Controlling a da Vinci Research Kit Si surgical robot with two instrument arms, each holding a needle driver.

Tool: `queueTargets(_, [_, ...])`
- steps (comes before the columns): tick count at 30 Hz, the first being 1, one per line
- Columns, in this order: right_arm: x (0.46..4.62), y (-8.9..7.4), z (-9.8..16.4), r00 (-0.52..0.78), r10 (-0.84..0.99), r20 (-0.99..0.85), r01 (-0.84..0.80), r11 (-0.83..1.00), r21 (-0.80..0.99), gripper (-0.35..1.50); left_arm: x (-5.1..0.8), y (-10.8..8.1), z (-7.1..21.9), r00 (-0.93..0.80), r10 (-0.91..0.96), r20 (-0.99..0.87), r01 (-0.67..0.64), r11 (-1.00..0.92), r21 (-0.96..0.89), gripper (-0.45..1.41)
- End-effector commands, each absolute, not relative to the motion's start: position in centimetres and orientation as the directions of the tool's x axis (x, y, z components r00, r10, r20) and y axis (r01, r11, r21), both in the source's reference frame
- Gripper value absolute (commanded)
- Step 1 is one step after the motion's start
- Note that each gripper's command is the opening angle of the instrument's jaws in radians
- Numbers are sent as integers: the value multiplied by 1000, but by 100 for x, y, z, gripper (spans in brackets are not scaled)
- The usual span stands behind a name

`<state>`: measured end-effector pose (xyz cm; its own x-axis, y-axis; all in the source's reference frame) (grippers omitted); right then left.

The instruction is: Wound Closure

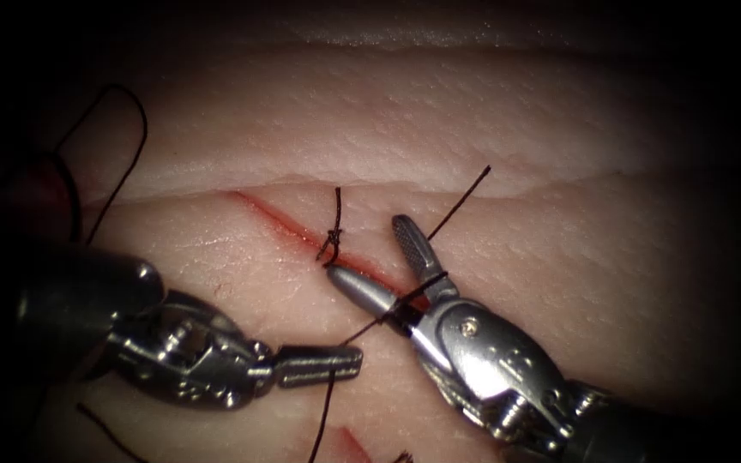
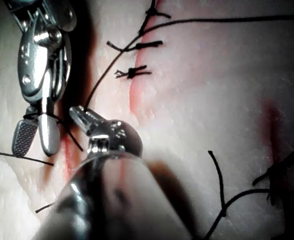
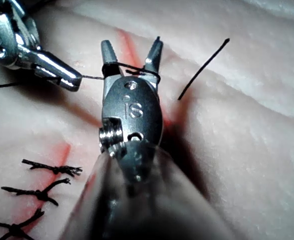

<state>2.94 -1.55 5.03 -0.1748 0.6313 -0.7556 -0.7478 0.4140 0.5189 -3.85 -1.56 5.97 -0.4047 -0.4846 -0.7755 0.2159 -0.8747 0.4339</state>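
Observation:
On the tissue [image 1: 490, 111] the cut [image 1: 280, 223] runs slantwise, with a knotted stitch [image 1: 334, 237] across it. My right tool [image 1: 366, 247] stands over the cut just right of that knot, jaws open, and the dark thread [image 1: 405, 297] is wrapped around both jaws near their base [image 3: 131, 70]. Its free end [image 1: 473, 182] points up and right over the tissue. My left tool [image 1: 349, 362] lies on the left side of the cut, jaws shut on the thread that runs up to the right tool. In the right wrist view the left tool [image 3: 61, 74] sits beside my open jaws [image 3: 131, 47].
Several tied stitches [image 2: 136, 72] [image 3: 51, 170] with short cut ends cross a second, separate cut. A slack loop of thread [image 1: 135, 129] lies on the tissue at far left. Red fluid [image 1: 349, 446] marks the tissue near the lower edge.

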Motion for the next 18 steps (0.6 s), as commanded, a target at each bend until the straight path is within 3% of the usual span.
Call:
queueTargets(1, [298, -156, 510, -189, 637, -747, -752, 395, 527, 78, -393, -154, 602, -404, -489, -773, 217, -872, 439, -45])
queueTargets(4, [288, -157, 515, -227, 650, -725, -769, 336, 543, 74, -399, -142, 598, -402, -494, -771, 219, -869, 443, -45])
queueTargets(7, [279, -155, 517, -269, 657, -704, -781, 279, 559, 57, -406, -130, 595, -401, -489, -775, 212, -872, 441, -45])
queueTargets(18, [265, -133, 537, -356, 695, -625, -794, 127, 594, 69, -418, -118, 598, -393, -490, -778, 212, -872, 441, -45])
